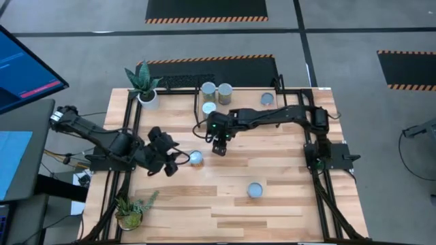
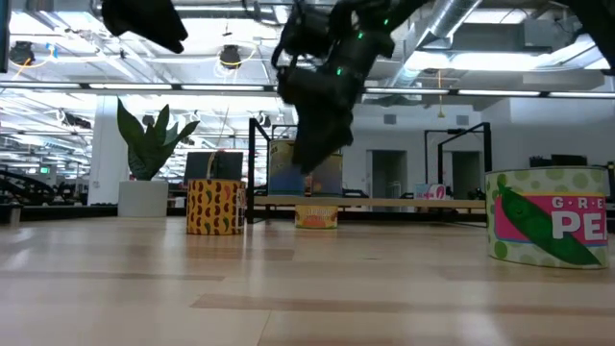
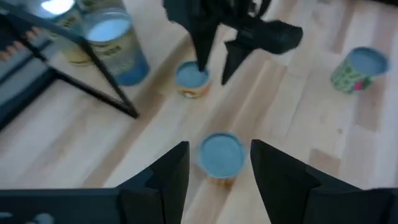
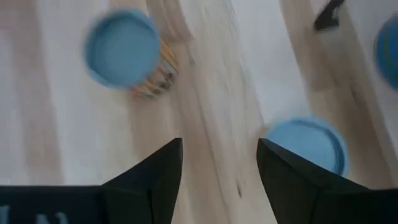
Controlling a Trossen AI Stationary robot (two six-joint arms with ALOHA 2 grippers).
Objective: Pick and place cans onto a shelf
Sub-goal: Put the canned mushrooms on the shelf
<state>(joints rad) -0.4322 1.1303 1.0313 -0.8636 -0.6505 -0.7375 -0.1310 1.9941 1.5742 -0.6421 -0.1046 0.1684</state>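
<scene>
A yellow-patterned can [image 1: 196, 158] stands on the table just ahead of my left gripper [image 1: 178, 158]. This gripper is open and hovers above it; in the left wrist view the can's top [image 3: 221, 154] shows between the fingers, which stand apart from it. My right gripper [image 1: 219, 146] is open and empty. It points down over a small orange can [image 3: 191, 79], which also shows in the low view [image 2: 316, 215]. The shelf [image 2: 384, 202] stands at the back with three cans [image 1: 208, 88] [image 1: 225, 89] [image 1: 209, 107] at it. A green-labelled can [image 1: 255, 190] stands near the front.
Another can [image 1: 266, 99] stands at the back right. A potted plant [image 1: 144, 85] is at the far left corner and another [image 1: 131, 211] at the near left. The shelf's black leg [image 3: 93, 59] slants close to the left gripper. Bare wood lies in the middle and at the right front.
</scene>
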